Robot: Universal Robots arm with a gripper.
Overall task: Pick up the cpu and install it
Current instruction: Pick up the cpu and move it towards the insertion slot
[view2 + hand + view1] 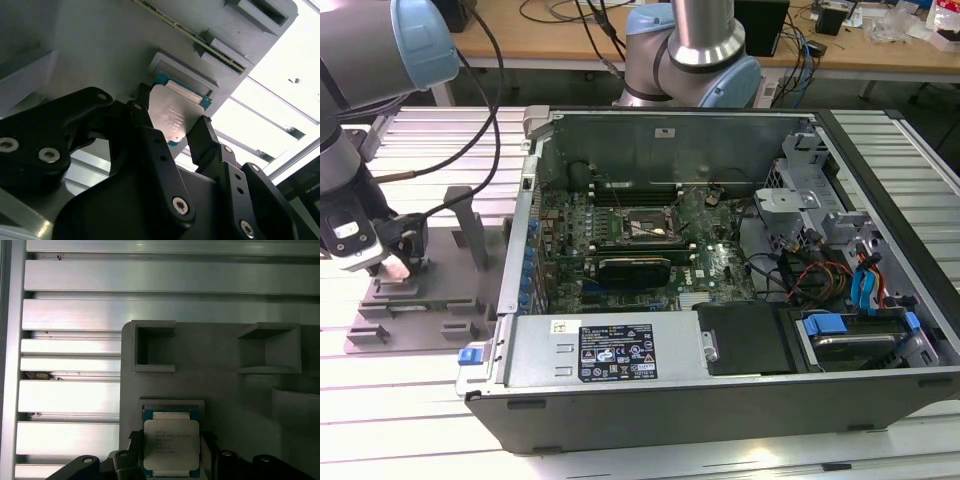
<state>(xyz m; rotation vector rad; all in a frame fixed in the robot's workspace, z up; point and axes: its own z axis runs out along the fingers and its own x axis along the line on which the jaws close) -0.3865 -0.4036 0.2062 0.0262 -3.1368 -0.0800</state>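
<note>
The cpu (171,446), a silver-topped square chip with a green edge, sits at a shallow recess of the grey plastic tray (225,390). In both wrist views my gripper (171,440) has a black finger pressed against each of two opposite edges of the cpu (170,112). In the exterior view the gripper (395,268) stands low over the tray (410,320) at the exterior view's left, beside the open computer case. Whether the chip has left the recess I cannot tell. The black-framed motherboard socket (645,228) lies inside the case.
The open computer case (720,380) has tall metal walls between the tray and the socket. Upright grey blocks (470,225) stand on the tray near the gripper. Cables and drive bays (850,280) crowd the case at the exterior view's right. A second arm's base (695,50) stands behind.
</note>
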